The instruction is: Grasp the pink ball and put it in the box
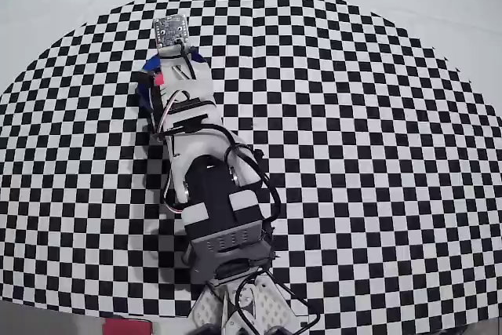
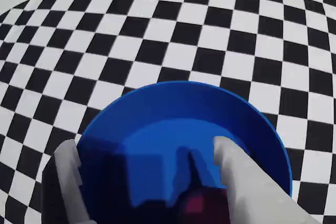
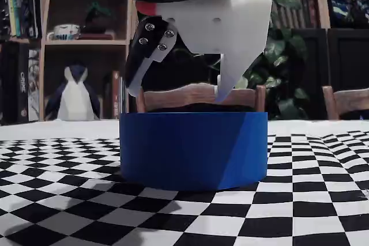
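In the wrist view, the pink ball (image 2: 195, 203) is seen at the bottom edge, lying low inside the box (image 2: 157, 103) between the two spread fingers of the end effector (image 2: 147, 153), which is open and grips nothing. In the fixed view, the end effector (image 3: 176, 93) is held just above the rim of the box (image 3: 193, 149), which stands on the checkered surface (image 3: 300, 205). Beyond it, a toy penguin (image 3: 75, 97) is visible.
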